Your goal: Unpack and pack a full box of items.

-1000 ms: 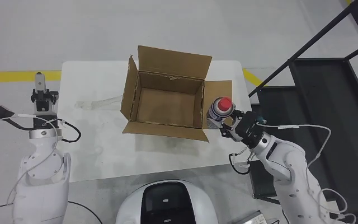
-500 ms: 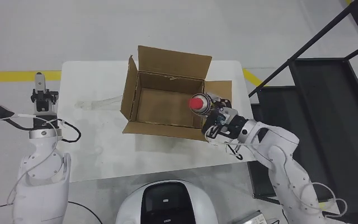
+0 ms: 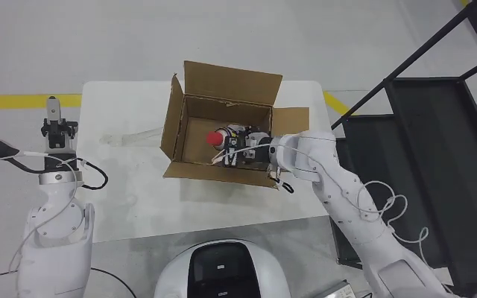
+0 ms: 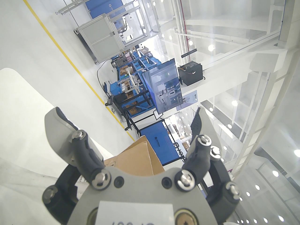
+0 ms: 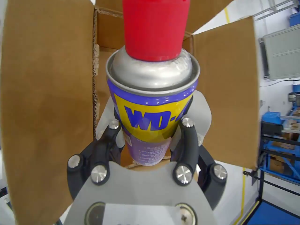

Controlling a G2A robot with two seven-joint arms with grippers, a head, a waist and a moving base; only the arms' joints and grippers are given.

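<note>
Red-capped, the aerosol spray can (image 5: 152,99) is pinched low on its body by the right gripper (image 5: 153,127), one jaw on each side. In the top view the can (image 3: 226,140) is inside the open cardboard box (image 3: 223,173), tipped nearly sideways with its cap towards the box's left wall, near the middle of the box. Whether it touches the box floor I cannot tell.

The step looks like setting the can down for packing. It should go well if the can is lowered until its side or base is plainly supported before the jaws part, since a round can will likely roll. Laying it along a wall would leave room for other items. The wrist needs to stay off the right wall and flap.

Off the table (image 3: 127,186), the left gripper (image 4: 127,118) is spread and empty beyond the left edge, well apart from the box.
</note>
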